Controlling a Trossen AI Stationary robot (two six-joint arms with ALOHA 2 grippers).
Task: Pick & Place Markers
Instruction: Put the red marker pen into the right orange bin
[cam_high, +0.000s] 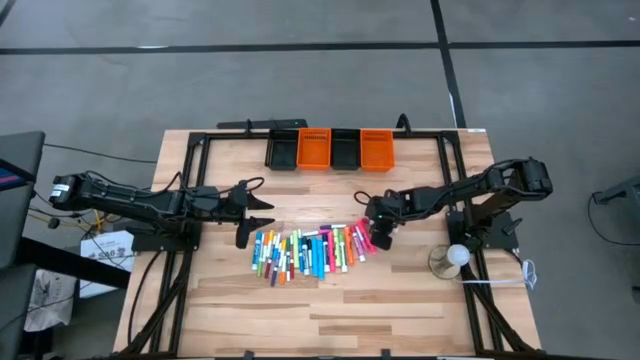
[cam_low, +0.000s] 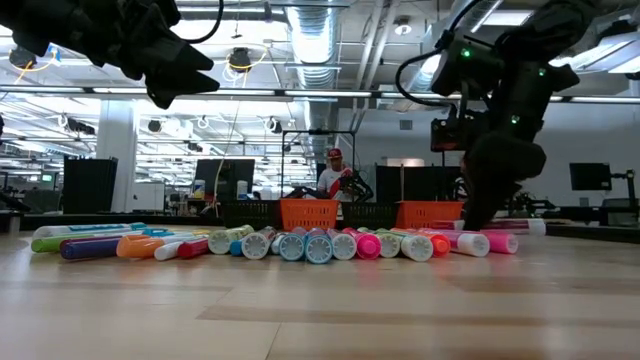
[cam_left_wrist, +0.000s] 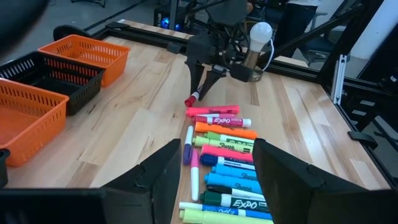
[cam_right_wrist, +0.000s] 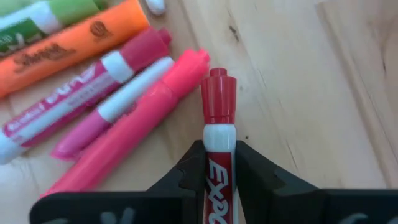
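Observation:
A row of several markers (cam_high: 305, 252) in mixed colours lies flat on the wooden table, also seen in the low view (cam_low: 320, 243) and the left wrist view (cam_left_wrist: 224, 168). At the row's right end my right gripper (cam_high: 378, 235) points steeply down, shut on a red-capped white marker (cam_right_wrist: 219, 124). My left gripper (cam_high: 255, 215) hovers open above the table at the row's left end, its fingers (cam_left_wrist: 155, 177) wide apart with nothing between them. My right gripper pinches the red marker's white barrel (cam_right_wrist: 219, 158) between its two fingers, just behind the red cap. The fingers come from above, slanting down. The marker sticks out past the fingertips, cap end (cam_left_wrist: 193, 98) lowest and close to the table; whether the cap touches the wood I cannot tell.
Two orange and two black bins (cam_high: 330, 148) stand in a row at the table's far edge. A lamp with a white bulb (cam_high: 455, 257) stands near the right arm's base. Bare wood lies between the marker row and the bins, and along the near edge.

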